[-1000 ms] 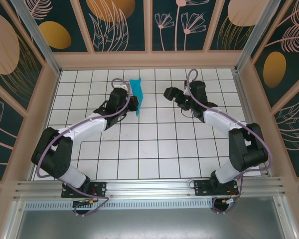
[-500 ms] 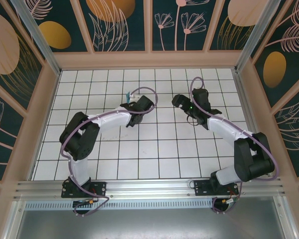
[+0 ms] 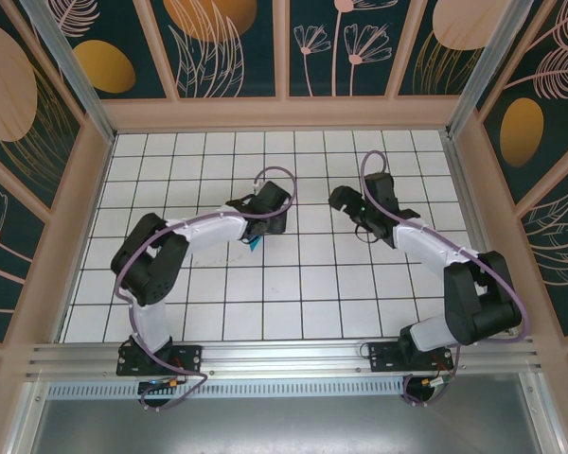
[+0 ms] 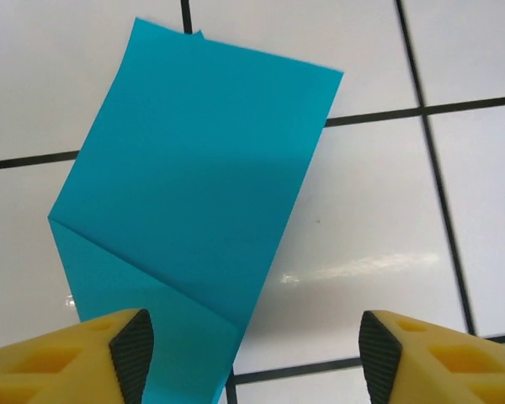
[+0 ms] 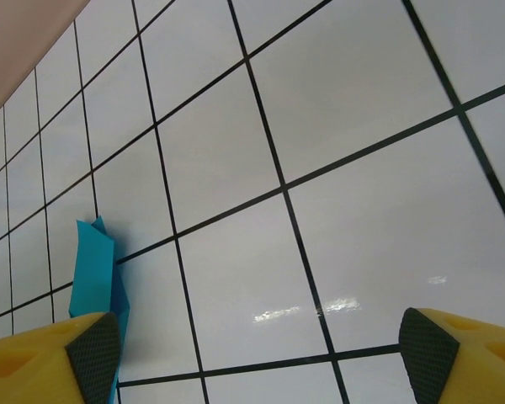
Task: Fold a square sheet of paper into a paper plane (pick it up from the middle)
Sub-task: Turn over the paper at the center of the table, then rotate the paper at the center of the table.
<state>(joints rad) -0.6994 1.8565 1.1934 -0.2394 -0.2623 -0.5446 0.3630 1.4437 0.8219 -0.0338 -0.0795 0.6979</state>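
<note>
The sheet of paper point(image 4: 194, 177) is teal-blue and folded into creased layers, with a diagonal crease across its lower part. It stands partly raised on the white grid floor. My left gripper point(image 4: 252, 358) hangs open just above it, the left fingertip point(image 4: 133, 349) over the paper's lower corner and nothing gripped between the pads. From above, a small teal tip of the paper point(image 3: 253, 243) peeks out under my left gripper point(image 3: 268, 222). My right gripper point(image 5: 257, 353) is open and empty over bare tiles, with the paper point(image 5: 97, 269) off to its left. From above, the right gripper point(image 3: 343, 200) sits about two tiles right of the left one.
The white tiled floor point(image 3: 303, 284) is ringed by a low wooden wall point(image 3: 284, 113). Both arms bend inward toward the middle of the far half. The pink wall edge point(image 5: 25, 34) shows in the right wrist view's top left corner.
My left arm swung right and lowered with the paper, then the gripper opened and let it go onto the floor. My right gripper shifted slightly and stayed open.
</note>
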